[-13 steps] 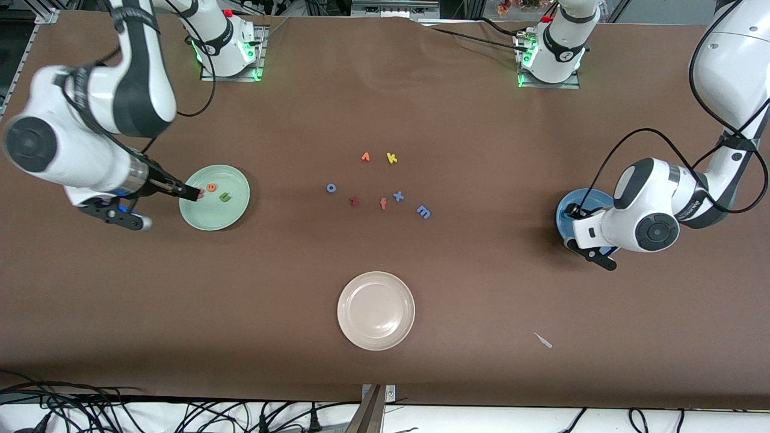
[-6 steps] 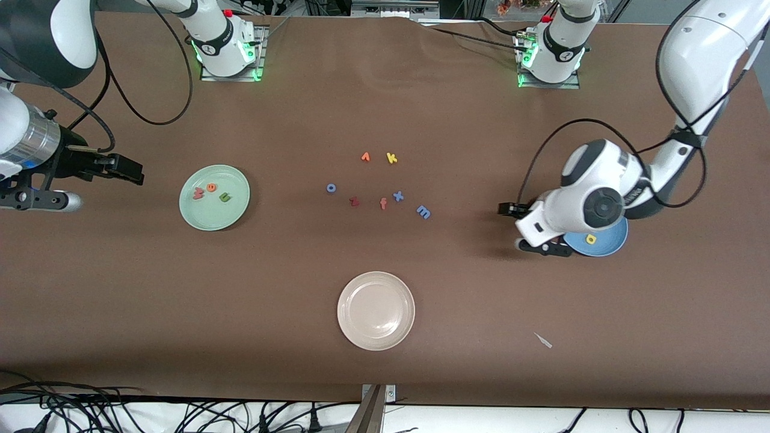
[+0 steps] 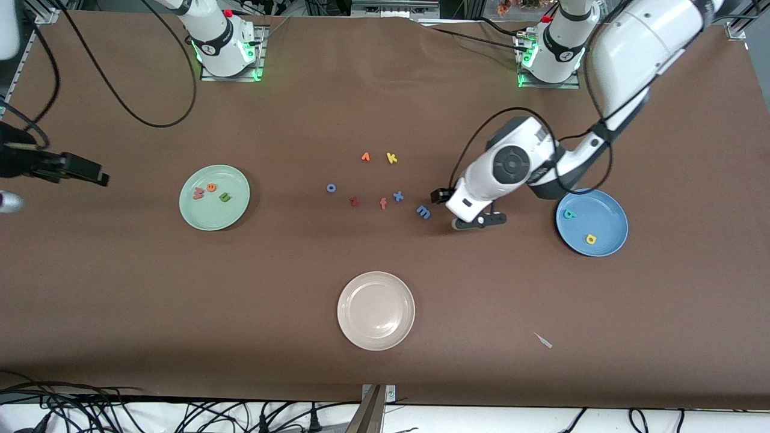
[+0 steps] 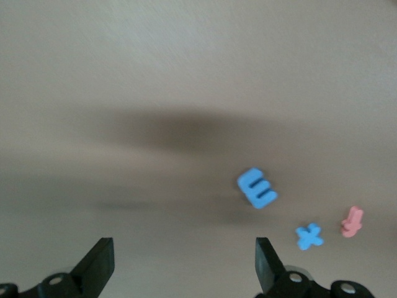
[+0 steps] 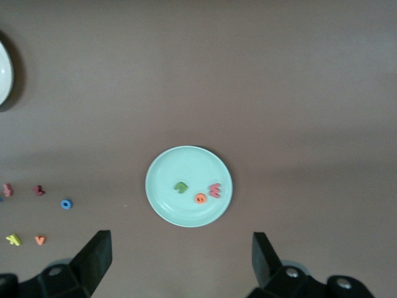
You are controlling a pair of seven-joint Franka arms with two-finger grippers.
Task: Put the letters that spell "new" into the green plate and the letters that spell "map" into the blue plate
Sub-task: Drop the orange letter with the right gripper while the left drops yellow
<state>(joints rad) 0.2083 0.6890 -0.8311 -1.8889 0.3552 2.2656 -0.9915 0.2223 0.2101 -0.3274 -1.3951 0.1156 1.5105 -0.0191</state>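
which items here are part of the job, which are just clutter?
Job: green plate holding n, e, w; blue plate holding p, a; blue m on the table by the left gripper.

Clutter: cream-white plate; orange v; yellow k; blue o; dark red letter; orange f; blue x.

Robot lab, bolted arm bases (image 3: 227,54) (cables (image 3: 120,415))

No printed text or label can be read; the only characters are foam letters: w (image 3: 198,193), e (image 3: 211,187), n (image 3: 225,196) on the green plate (image 3: 234,215), p (image 3: 569,214), a (image 3: 591,239) on the blue plate (image 3: 610,210), and m (image 3: 424,211), x (image 3: 397,196), f (image 3: 383,204), k (image 3: 391,158), o (image 3: 331,188), v and a dark red letter on the bench (image 3: 240,313).
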